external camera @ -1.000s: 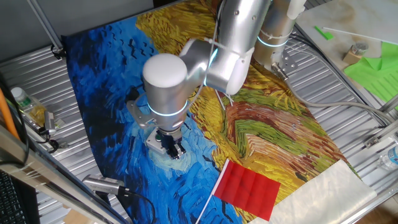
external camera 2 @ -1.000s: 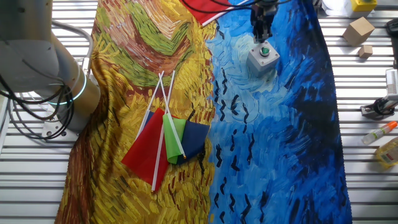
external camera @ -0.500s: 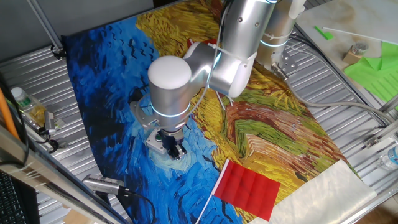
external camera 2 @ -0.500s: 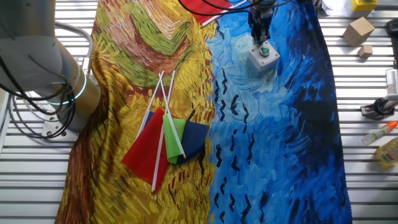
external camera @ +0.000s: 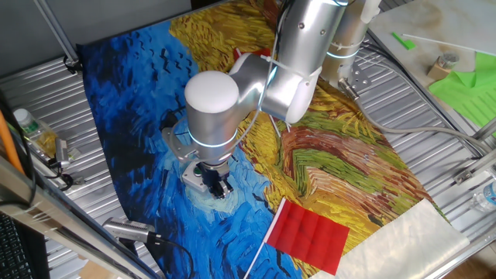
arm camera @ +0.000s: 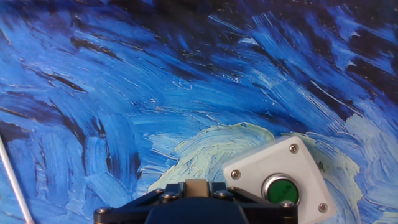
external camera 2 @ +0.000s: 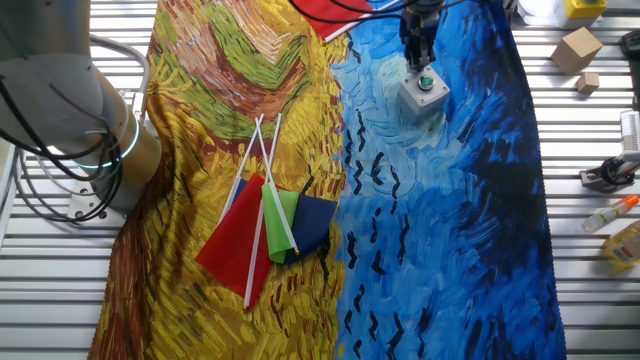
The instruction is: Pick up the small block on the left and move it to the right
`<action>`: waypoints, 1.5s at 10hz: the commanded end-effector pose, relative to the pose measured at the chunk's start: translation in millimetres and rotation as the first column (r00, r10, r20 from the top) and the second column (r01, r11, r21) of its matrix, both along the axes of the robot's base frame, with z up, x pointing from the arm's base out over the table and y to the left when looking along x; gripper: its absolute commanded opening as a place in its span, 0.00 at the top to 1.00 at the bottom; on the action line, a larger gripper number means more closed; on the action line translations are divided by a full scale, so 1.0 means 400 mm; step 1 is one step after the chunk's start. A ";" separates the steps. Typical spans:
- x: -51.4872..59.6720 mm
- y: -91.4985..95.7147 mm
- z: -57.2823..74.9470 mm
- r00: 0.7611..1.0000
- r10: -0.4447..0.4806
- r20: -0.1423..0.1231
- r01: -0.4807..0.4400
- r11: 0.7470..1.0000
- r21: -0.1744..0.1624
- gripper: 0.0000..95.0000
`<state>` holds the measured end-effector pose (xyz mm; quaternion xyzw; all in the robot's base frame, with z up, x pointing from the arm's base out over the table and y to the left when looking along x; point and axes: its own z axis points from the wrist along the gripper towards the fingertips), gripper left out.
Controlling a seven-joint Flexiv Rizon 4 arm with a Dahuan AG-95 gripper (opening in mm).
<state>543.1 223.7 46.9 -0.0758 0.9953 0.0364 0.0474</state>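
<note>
In the hand view a tiny tan small block [arm camera: 193, 184] sits clamped between my gripper's [arm camera: 193, 193] dark fingers at the bottom edge. The gripper [external camera: 218, 184] hangs low over the blue part of the painted cloth, right beside a white box with a green round button [arm camera: 283, 186]. In the other fixed view the gripper [external camera 2: 418, 52] stands just above that button box [external camera 2: 425, 92]. The block itself is too small to make out in either fixed view.
A red flag [external camera: 310, 232] lies near the cloth's front edge. A bundle of red, green and blue flags [external camera 2: 270, 225] lies on the yellow part. Two tan cubes [external camera 2: 580, 55] and bottles [external camera 2: 620, 215] rest on the metal rack. The robot base [external camera 2: 90, 130] stands at the left.
The arm shifted slightly between one second ago and half a second ago, then held still. The gripper stays beside the button box.
</note>
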 end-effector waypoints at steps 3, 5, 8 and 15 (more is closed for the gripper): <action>0.000 0.001 0.002 1.000 0.011 0.000 -0.011 1.000 -0.003 0.80; 0.000 0.001 0.002 1.000 0.011 0.000 -0.011 1.000 -0.003 0.80; -0.006 -0.007 0.028 1.000 0.022 -0.002 -0.022 1.000 -0.004 0.80; -0.030 -0.014 0.215 0.999 0.021 -0.048 -0.021 1.000 -0.002 0.80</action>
